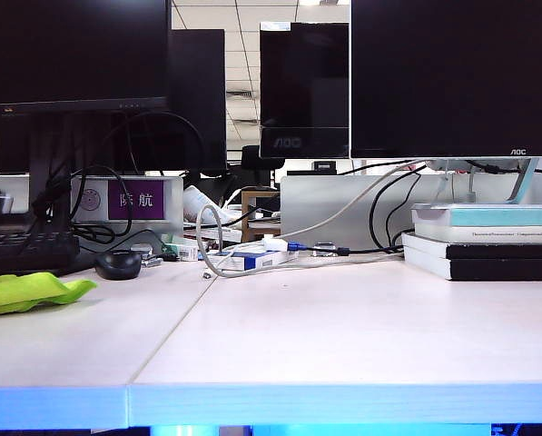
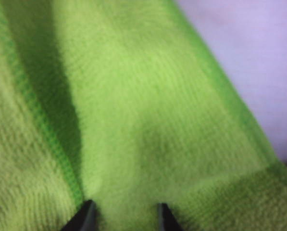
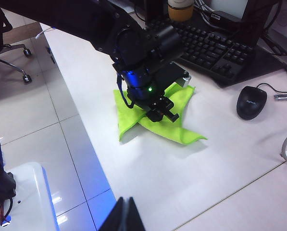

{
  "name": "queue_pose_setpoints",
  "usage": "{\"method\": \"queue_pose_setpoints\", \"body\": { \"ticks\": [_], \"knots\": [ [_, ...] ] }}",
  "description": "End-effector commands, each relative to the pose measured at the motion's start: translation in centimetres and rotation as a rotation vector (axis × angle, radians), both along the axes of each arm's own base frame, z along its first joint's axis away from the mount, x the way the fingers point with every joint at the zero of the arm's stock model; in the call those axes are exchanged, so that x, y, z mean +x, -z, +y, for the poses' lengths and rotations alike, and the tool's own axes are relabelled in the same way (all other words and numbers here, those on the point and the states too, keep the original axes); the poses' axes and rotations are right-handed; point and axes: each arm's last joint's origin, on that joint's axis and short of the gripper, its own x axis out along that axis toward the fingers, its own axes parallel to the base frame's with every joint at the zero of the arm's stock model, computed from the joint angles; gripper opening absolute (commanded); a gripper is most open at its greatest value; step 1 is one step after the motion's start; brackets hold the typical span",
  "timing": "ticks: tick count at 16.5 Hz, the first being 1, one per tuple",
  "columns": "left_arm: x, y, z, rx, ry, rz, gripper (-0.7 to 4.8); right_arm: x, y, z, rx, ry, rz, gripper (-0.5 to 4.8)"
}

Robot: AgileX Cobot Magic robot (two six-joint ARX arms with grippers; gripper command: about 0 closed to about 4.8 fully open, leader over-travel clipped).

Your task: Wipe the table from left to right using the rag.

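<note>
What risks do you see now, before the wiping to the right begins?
The left pincer presses into the crumpled rag with fingertips apart, so it may catch too little cloth. A sweep rightward could hit the black mouse and its cable. The right pincer waits shut off the table's front edge.

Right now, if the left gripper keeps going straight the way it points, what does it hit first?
The rag. The left gripper points down at it, fingertips apart and apparently right at the cloth; contact unclear. The table lies underneath.
</note>
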Motion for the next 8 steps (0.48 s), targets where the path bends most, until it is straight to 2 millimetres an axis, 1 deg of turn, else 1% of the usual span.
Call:
{"method": "queue_pose_setpoints", "body": {
  "ticks": [1, 3, 4, 5, 8],
  "knots": [
    [0.3, 1.7, -0.1, 0.001, -0.001, 0.059, 1.79, -0.1, -0.4, -0.1, 0.017, -0.002, -0.013, -0.05],
    [0.3, 2.5, -0.1, 0.003, 0.006, 0.095, 1.77, 0.0, -0.4, -0.1, 0.017, -0.001, -0.013, -0.05],
    [0.2, 2.8, -0.1, 0.006, 0.026, 0.120, 1.47, 0.0, -0.4, -0.1, 0.017, -0.001, -0.013, -0.05],
    [-0.1, 2.9, -0.4, 0.004, 0.067, 0.151, -0.01, 0.0, -0.4, -0.1, 0.017, 0.000, -0.014, -0.05],
    [-0.5, 3.0, -1.5, 0.010, 0.163, 0.201, -0.06, 0.0, -0.4, -0.1, 0.017, 0.000, -0.014, -0.05]
  ]
}}
